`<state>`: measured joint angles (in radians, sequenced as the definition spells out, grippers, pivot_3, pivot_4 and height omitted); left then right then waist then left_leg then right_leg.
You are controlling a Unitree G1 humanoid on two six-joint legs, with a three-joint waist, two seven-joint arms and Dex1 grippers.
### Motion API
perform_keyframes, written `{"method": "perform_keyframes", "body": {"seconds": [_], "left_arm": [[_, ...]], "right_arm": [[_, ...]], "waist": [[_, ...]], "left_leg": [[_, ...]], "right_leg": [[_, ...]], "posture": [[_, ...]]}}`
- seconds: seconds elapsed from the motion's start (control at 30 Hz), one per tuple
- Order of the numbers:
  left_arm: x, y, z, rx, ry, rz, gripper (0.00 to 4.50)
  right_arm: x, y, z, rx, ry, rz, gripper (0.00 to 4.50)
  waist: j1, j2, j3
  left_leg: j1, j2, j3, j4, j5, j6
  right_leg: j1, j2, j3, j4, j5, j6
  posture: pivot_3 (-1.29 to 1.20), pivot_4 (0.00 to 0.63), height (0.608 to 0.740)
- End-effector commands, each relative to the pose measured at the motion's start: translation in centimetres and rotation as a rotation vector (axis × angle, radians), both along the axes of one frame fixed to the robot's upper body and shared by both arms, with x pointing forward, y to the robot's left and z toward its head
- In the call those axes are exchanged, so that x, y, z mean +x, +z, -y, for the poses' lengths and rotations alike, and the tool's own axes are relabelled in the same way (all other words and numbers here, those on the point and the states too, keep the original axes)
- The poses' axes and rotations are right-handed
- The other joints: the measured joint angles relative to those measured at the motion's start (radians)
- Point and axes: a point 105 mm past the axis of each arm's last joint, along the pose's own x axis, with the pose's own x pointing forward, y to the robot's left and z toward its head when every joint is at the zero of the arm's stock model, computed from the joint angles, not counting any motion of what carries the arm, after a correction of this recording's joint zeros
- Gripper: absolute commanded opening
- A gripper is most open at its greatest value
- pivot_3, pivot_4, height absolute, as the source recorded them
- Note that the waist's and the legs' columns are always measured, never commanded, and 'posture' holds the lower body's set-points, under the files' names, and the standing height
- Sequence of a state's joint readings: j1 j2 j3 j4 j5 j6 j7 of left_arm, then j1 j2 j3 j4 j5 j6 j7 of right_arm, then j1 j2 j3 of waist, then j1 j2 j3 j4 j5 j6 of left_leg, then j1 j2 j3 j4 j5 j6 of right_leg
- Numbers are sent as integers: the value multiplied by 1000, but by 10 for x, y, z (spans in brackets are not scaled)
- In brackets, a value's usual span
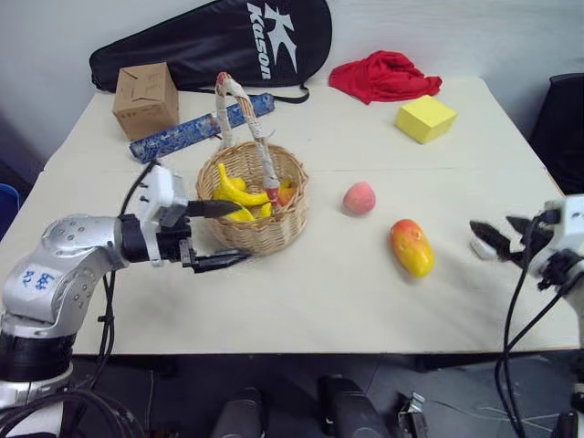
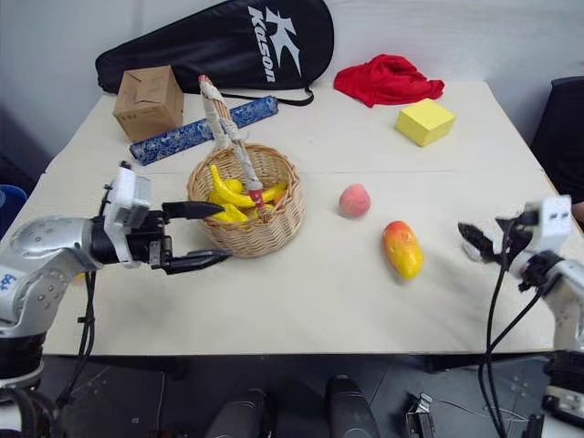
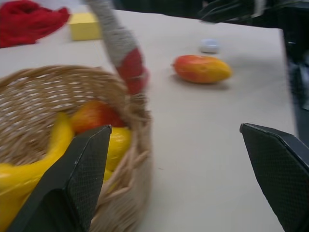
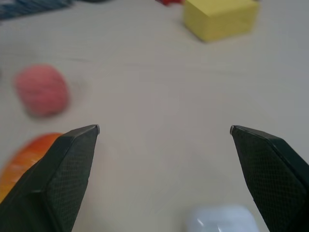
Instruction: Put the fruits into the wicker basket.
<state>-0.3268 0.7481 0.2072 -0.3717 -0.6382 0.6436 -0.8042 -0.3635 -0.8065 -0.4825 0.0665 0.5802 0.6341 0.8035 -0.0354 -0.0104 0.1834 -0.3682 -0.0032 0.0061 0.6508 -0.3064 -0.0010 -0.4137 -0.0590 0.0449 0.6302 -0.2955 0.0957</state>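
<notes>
Bananas (image 1: 239, 193) and one mango (image 3: 94, 114) are lying in my wicker basket (image 1: 265, 233); a second mango (image 1: 411, 247) and the peach (image 1: 359, 198) are sitting on the pale table (image 1: 328, 292), with bare room around them. My left gripper (image 1: 222, 234) is gaping beside the basket. My right gripper (image 1: 500, 234) is hanging wide apart near the table's right edge, over a white case (image 4: 223, 218).

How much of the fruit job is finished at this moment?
Done: bananas and one mango lie in the wicker basket. In hand: nothing; the left gripper and right gripper are open. Left: the peach, second mango and another fruit mostly hidden behind the left arm, on the table.
</notes>
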Motion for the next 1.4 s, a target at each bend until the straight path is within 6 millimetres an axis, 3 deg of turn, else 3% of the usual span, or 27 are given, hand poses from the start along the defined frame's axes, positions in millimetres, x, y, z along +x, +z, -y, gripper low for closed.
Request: {"method": "perform_keyframes", "body": {"seconds": [0.03,0.1,0.2,0.33,0.5,0.6,0.83,0.93,1.13,1.27,1.4], "left_arm": [[-3,21,-20,-83,225,104,4500],[-12,22,-44,-146,395,128,4500],[-34,4,-88,-189,668,73,4500],[-48,-25,-147,-222,1091,-58,4500],[-51,-31,-191,-365,1361,-154,4500],[-39,-25,-202,-412,1412,-181,4500],[-10,-44,-222,-515,1564,-369,4500],[5,-56,-221,-601,1595,-491,4500],[25,-62,-213,-648,1594,-601,4500],[30,-66,-211,-638,1595,-639,3585],[35,-63,-202,-609,1557,-653,2286]], "right_arm": [[-24,30,-60,-65,371,24,4487],[-40,40,-88,-128,567,33,4487],[-59,60,-120,-144,806,71,4487],[-72,71,-144,-179,1017,99,4487],[-81,77,-162,-189,1176,133,4487],[-85,76,-173,-194,1233,149,4487],[-89,74,-188,-172,1287,180,4487],[-89,74,-189,-157,1266,191,4487],[-89,73,-186,-137,1206,194,4487],[-92,76,-187,-122,1180,209,4500],[-92,77,-186,-116,1151,214,4500]], "waist": [[5,-2,1],[7,-2,0],[-1,-3,1],[18,-5,2],[42,-10,2],[41,-11,2],[31,-11,2],[35,-11,2],[33,-15,2],[32,-15,2],[34,-15,2]], "left_leg": [[0,0,-1,-1,0,0],[-1,1,-3,-1,0,0],[-2,1,-2,-1,-1,0],[-2,1,-4,0,-2,0],[-3,-1,-12,5,-1,0],[-4,-1,-12,4,-2,-1],[-6,-1,-11,1,-3,-3],[-7,0,-12,1,-2,-5],[-8,-1,-12,2,-2,-6],[-8,-1,-11,1,0,-9],[-8,0,-11,1,0,-10]], "right_leg": [[0,0,0,0,0,0],[0,1,-2,-2,0,0],[0,0,-2,-4,0,0],[1,-2,-4,-4,0,-1],[5,-4,-12,-5,0,-2],[4,-4,-12,-5,0,-2],[0,-3,-12,-7,0,-2],[-1,-2,-13,-7,0,-2],[-1,-3,-13,-7,0,-2],[-2,-2,-13,-6,0,-2],[-2,-2,-13,-6,0,-2]], "posture": [[0,150,740],[0,150,740],[0,150,740],[0,150,740],[0,150,740],[0,150,740],[0,150,740],[0,150,740],[0,150,740],[0,150,740],[0,150,740]]}}
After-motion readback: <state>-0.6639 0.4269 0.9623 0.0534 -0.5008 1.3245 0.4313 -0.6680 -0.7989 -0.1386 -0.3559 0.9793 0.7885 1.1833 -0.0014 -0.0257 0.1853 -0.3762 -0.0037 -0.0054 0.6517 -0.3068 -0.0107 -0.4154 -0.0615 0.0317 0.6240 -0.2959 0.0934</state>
